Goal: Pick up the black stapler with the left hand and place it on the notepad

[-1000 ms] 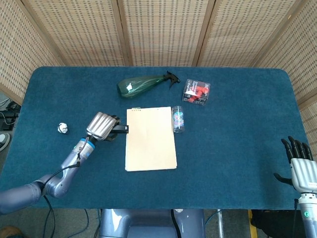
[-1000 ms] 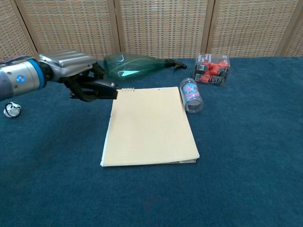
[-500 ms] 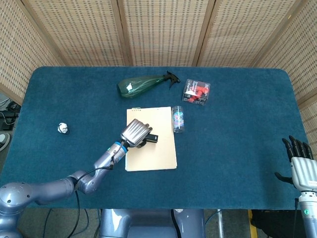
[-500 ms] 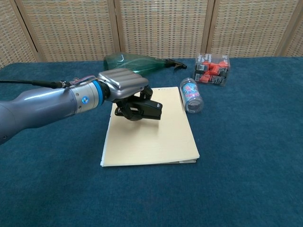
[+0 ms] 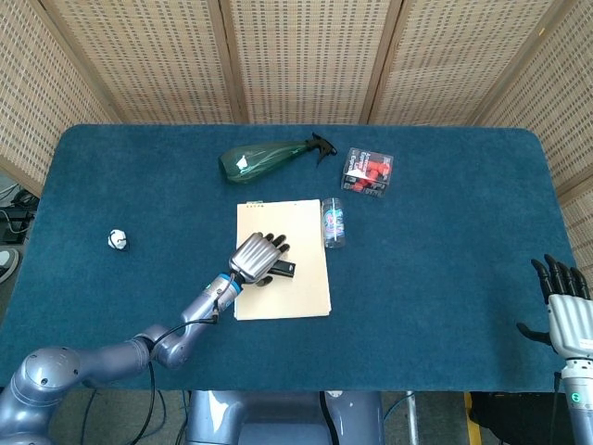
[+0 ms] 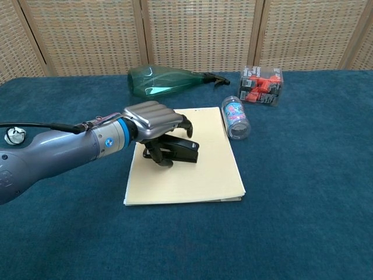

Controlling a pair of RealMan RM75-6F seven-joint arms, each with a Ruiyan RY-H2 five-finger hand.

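Note:
The black stapler (image 5: pixel 283 270) (image 6: pixel 182 150) lies flat on the cream notepad (image 5: pixel 296 232) (image 6: pixel 198 181), a little left of the pad's middle. My left hand (image 5: pixel 257 255) (image 6: pixel 152 119) hovers right over the stapler's left end. Its fingers are lifted and spread above the stapler, with a gap showing in the chest view; the thumb sits low beside the stapler's rear. My right hand (image 5: pixel 563 306) stands at the table's near right corner with fingers straight and nothing in it; the chest view does not show it.
A green spray bottle (image 5: pixel 264 159) (image 6: pixel 163 81) lies behind the notepad. A small clear plastic bottle lies against the pad's right edge. A clear box of red parts (image 5: pixel 368 171) (image 6: pixel 262 84) stands further back right. A white ball (image 5: pixel 117 239) (image 6: pixel 14 135) sits far left.
My left hand carried the stapler from left of the notepad onto it, lowered it to the paper, and its fingers have lifted off. The right hand stayed put.

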